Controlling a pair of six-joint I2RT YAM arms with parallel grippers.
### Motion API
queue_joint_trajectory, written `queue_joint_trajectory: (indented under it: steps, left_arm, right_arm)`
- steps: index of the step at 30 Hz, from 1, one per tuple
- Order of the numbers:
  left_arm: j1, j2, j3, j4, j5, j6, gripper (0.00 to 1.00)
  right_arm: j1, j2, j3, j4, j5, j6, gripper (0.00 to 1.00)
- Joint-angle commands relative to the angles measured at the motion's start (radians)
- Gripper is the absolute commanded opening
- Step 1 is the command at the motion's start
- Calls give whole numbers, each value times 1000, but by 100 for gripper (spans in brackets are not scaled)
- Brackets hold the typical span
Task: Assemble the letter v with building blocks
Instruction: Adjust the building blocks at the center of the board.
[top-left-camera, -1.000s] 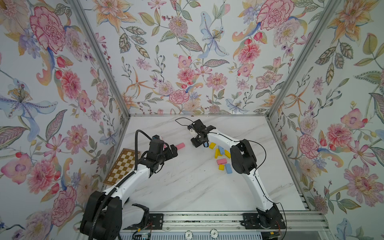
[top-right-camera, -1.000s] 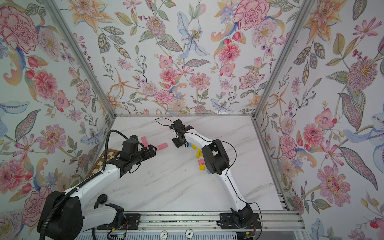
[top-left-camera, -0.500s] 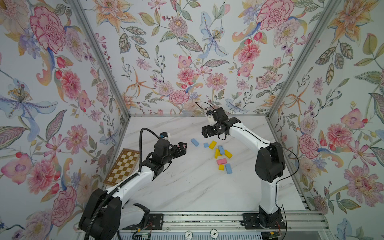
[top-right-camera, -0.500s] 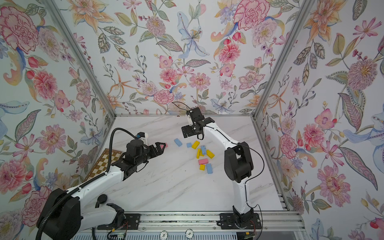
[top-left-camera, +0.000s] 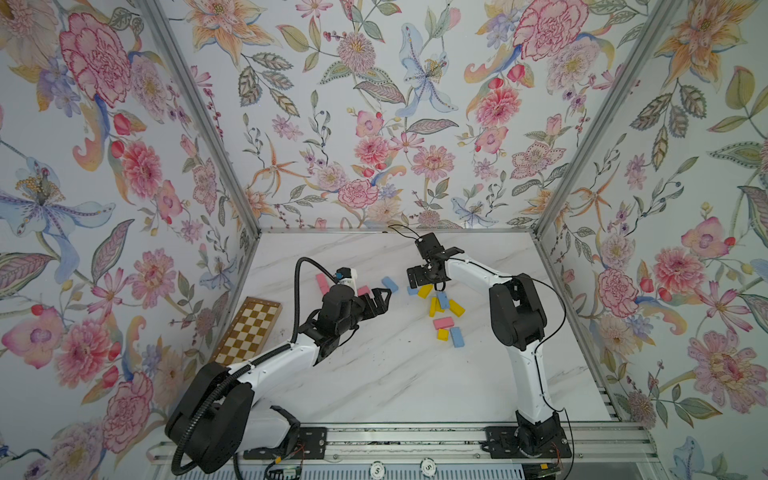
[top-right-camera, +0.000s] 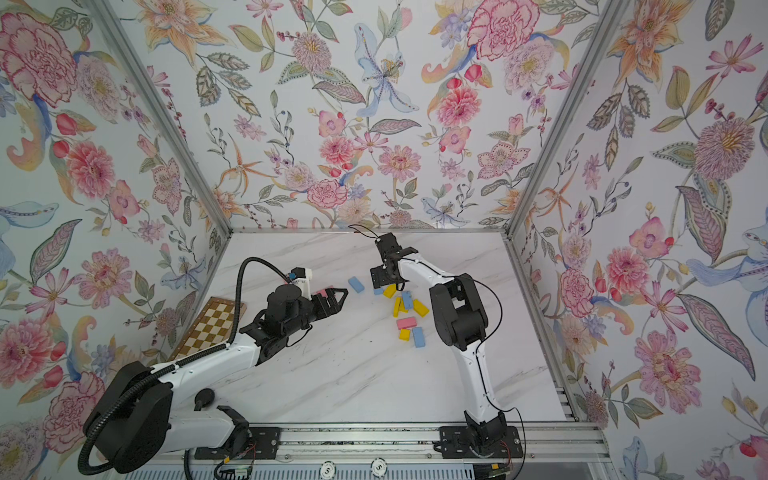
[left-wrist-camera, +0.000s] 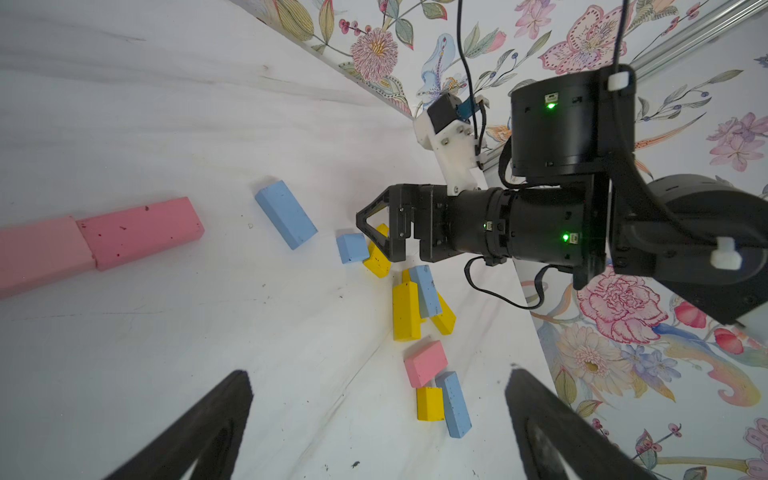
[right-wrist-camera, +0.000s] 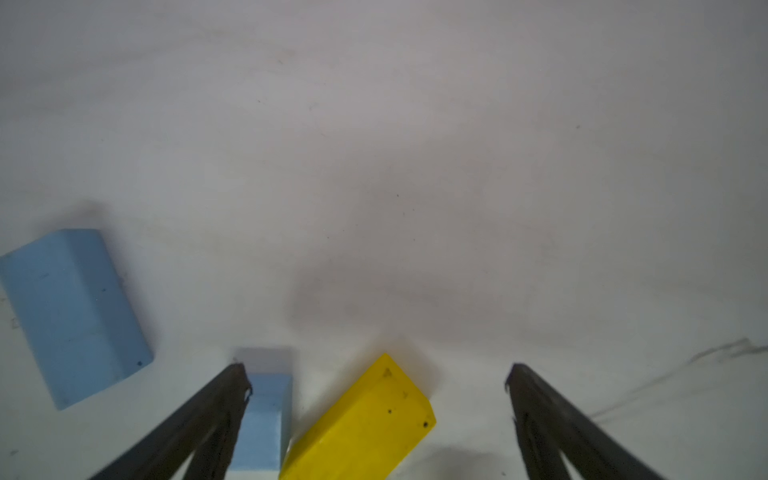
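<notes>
I am seeing the blocks lying on the marble table (top-left-camera: 374, 386), all of them to the right of the board (top-left-camera: 249, 328). Nearest the board, just past its far corner, two pink blocks (left-wrist-camera: 137, 232) are lying end to end and touching. Further right of the board a blue oblong (top-left-camera: 390, 284) is lying alone. Beyond it a small blue block (top-left-camera: 412, 290) is sitting against a yellow block (top-left-camera: 424, 290). Furthest from the board, the rest are sitting in a loose heap (top-right-camera: 419, 308) of yellows and blues. At the heap's near end a single pink block (top-left-camera: 443, 322), a yellow square (top-left-camera: 443, 334) and a long blue block (top-left-camera: 456, 336) are lying close together.

The right gripper (right-wrist-camera: 376, 368) is pointing down over the yellow block. Its jaws are standing wide, with the block between them and touching neither. The small blue block is lying just beside one finger (right-wrist-camera: 216, 411).

The left gripper (left-wrist-camera: 378, 374) is hovering above the table between the board and the heap. Its jaws are spread wide, gripping nothing, and it is facing the blocks.
</notes>
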Motion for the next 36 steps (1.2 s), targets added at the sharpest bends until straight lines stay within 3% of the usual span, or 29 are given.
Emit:
queue_joint_trajectory:
  steps: [1,11,20,26,31,36]
  left_arm:
    - [-10,-7,-19,8,-23,-11,99]
    - [-20,25,8,3,-10,-6,99]
    - [-43,70,38,10,-3,-5,99]
    - [-58,105,55,31,2,-6,99]
    - [-73,160,77,60,23,-14,99]
    - [-93,209,124,69,43,-10,99]
  right_arm:
    - [1,0,17,-12,22,31,99]
    - [-12,17,-55,-14,50,26,99]
    - [-39,-91,-228,-3,105,7,97]
    - [-74,-256,-476,38,155,13,91]
    - [-166,-425,-668,58,146,96,86]
    - [-205,-612,-729,68,121,121,83]
